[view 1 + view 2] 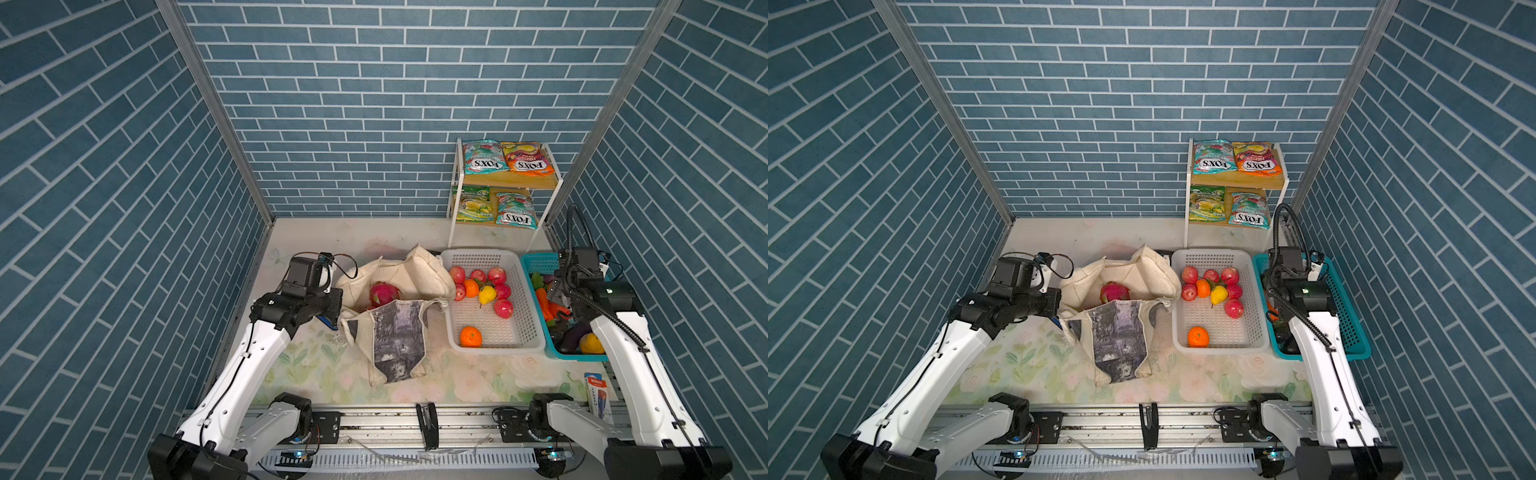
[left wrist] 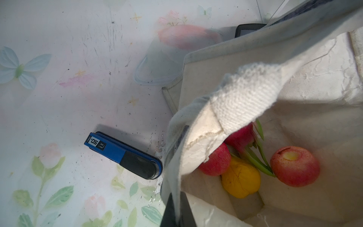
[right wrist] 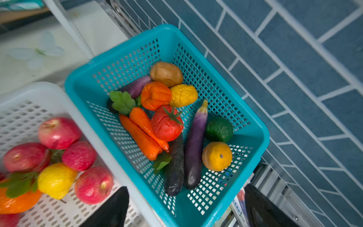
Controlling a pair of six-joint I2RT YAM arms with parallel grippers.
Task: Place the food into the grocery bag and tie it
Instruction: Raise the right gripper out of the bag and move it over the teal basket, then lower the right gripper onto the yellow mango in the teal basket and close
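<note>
The cream grocery bag (image 1: 397,332) (image 1: 1119,336) stands open at the table's middle with a pink dragon fruit (image 1: 384,293) (image 1: 1113,291) inside. In the left wrist view the bag (image 2: 294,82) also holds two red apples (image 2: 294,166) and a yellow fruit (image 2: 240,181). My left gripper (image 1: 338,318) (image 2: 176,196) is shut on the bag's left rim. My right gripper (image 1: 559,297) (image 3: 186,196) hangs open and empty over the teal basket (image 3: 127,64), above a tomato (image 3: 167,125), carrots (image 3: 141,135), a cucumber (image 3: 174,169) and an eggplant (image 3: 194,149).
A white basket (image 1: 498,328) with apples, oranges and a yellow pear sits between the bag and the teal basket (image 1: 536,262). FOX'S packets (image 1: 503,158) lie on a two-tier shelf (image 1: 511,178) at the back right. A blue stapler (image 2: 123,155) lies left of the bag, a black calculator (image 2: 249,29) behind it.
</note>
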